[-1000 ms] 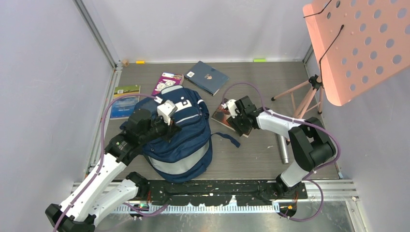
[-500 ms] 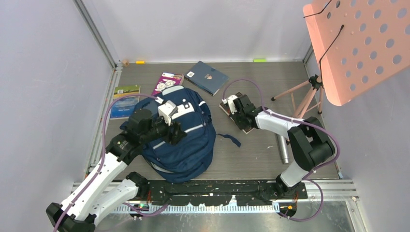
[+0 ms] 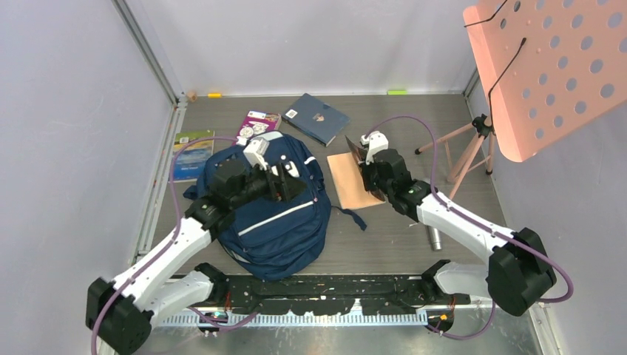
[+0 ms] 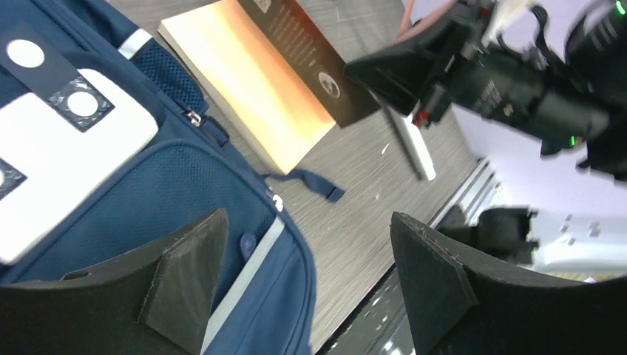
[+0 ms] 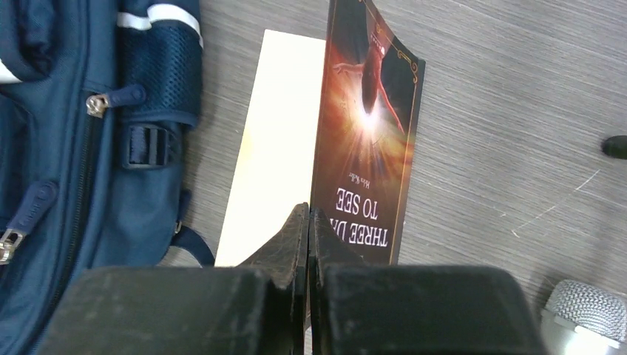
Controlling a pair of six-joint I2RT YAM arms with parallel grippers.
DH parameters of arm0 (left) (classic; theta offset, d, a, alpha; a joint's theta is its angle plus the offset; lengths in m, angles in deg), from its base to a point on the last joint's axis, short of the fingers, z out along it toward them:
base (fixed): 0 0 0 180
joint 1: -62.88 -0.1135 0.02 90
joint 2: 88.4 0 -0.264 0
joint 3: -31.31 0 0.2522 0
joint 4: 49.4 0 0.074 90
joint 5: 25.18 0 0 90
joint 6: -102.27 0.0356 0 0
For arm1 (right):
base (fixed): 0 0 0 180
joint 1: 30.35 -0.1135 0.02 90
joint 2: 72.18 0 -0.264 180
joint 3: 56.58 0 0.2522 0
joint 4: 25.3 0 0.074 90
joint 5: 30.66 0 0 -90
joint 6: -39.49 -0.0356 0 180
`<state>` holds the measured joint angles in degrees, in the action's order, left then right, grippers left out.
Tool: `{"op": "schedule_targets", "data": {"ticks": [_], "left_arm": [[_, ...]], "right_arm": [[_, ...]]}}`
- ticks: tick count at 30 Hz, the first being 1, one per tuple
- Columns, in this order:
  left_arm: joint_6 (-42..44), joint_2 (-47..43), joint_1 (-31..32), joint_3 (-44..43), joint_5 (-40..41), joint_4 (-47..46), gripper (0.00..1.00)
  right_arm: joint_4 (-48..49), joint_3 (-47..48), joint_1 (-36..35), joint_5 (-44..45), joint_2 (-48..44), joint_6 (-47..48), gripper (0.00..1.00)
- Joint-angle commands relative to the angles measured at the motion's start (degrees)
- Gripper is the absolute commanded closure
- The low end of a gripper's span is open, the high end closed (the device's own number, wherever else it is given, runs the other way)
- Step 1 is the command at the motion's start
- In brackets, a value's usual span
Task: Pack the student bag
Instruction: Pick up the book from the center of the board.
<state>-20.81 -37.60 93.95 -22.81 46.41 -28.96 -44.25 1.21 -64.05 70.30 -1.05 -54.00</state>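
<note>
The packing is being judged barely begun: the student bag point(image 3: 277, 222) is lying flat on the tabletop point(image 3: 399, 229) at the lower centre of the overhead frame, with every book seen outside it. Over the bag, the left tool point(image 3: 287, 180) is being held wide open, gripping nothing, its arm stretched forward. At centre right, the right tool point(image 5: 307, 222) is being pressed shut on a paperback point(image 5: 370, 148) by its lifted cover. At the upper left, a green book point(image 3: 191, 151), a purple book point(image 3: 255, 124) and a navy book point(image 3: 316, 117) are lying unpacked.

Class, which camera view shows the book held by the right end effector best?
The right wrist view: the book sits large, cover lettering legible, pinched by the right end effector. Top external shows it small and opened; left wrist shows it obliquely at the top.
</note>
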Motion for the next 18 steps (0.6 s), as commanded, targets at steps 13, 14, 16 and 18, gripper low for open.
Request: {"op": "schedule_targets", "data": {"ticks": [13, 14, 16, 18], "left_arm": [[-20.54, 34.68, 8.12, -12.65, 9.1, -28.5, 0.21], [-20.2, 36.11, 8.33, -13.93, 9.49, -27.69, 0.2], [-19.26, 39.21, 8.61, -16.41, 10.31, -25.85, 0.2], [-18.64, 41.79, 8.7, -18.1, 12.12, -25.39, 0.2]], "right_arm": [[12.94, -7.46, -1.43, -4.72, -5.1, -9.29, 0.99], [13.02, -7.55, -1.44, -4.77, -5.19, -9.31, 0.99], [13.24, -7.75, -1.49, -4.69, -5.26, -9.14, 0.99], [13.68, -7.95, -1.62, -4.73, -5.23, -9.02, 0.99]]}}
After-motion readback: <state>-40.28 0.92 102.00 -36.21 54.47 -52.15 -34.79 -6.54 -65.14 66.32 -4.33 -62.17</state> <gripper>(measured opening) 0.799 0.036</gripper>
